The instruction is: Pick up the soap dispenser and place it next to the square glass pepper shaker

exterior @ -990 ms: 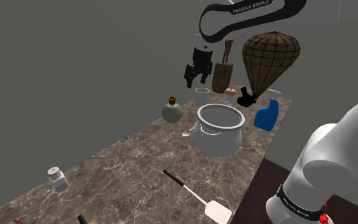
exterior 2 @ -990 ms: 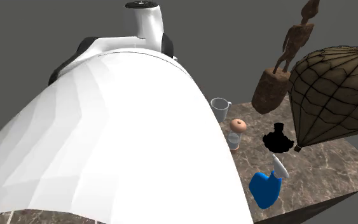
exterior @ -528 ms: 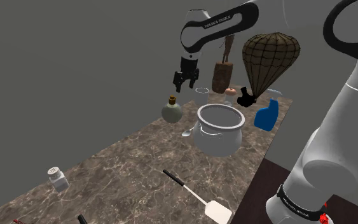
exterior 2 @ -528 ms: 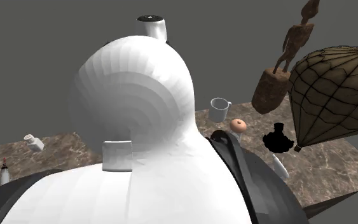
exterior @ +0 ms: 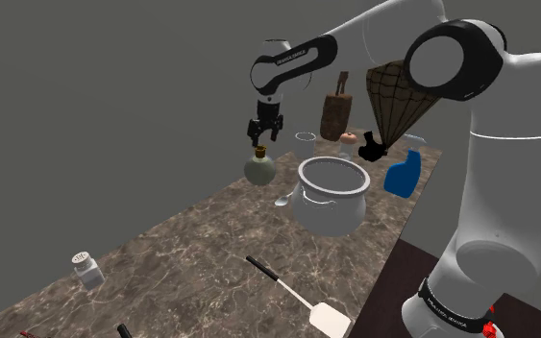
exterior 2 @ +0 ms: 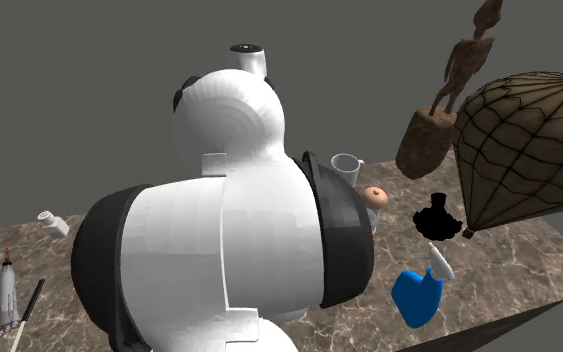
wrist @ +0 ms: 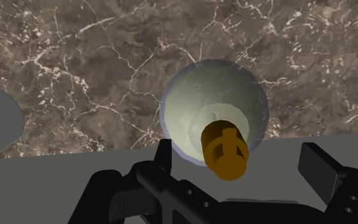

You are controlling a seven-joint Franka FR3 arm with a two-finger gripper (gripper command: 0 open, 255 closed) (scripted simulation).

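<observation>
Presently, the rounded grey-green soap dispenser with an amber pump top (exterior: 259, 166) stands upright on the brown marble-patterned countertop (exterior: 210, 259). Its long axis is vertical and the pump points straight up at the hand. It sits close to the counter's far edge by the grey wall, just to the shoulder view's left of the white round-bellied pot (exterior: 331, 194). The small square clear pepper shaker with a grey cap (exterior: 86, 270) stands well apart from it, toward the shoulder view's lower left.

The black two-finger gripper (exterior: 260, 135) hangs directly over the dispenser, pointing down. In the wrist view the gripper (wrist: 241, 162) is spread wide and holds nothing. The amber pump lies between the fingers (wrist: 320, 170) without either touching it, and it sits nearer one finger than the other. In the shoulder view the fingertips stand just above the pump top. Whether there is contact cannot be determined from that view.

A blue spray bottle (exterior: 404, 177) stands beyond the pot, at the shoulder view's right.
</observation>
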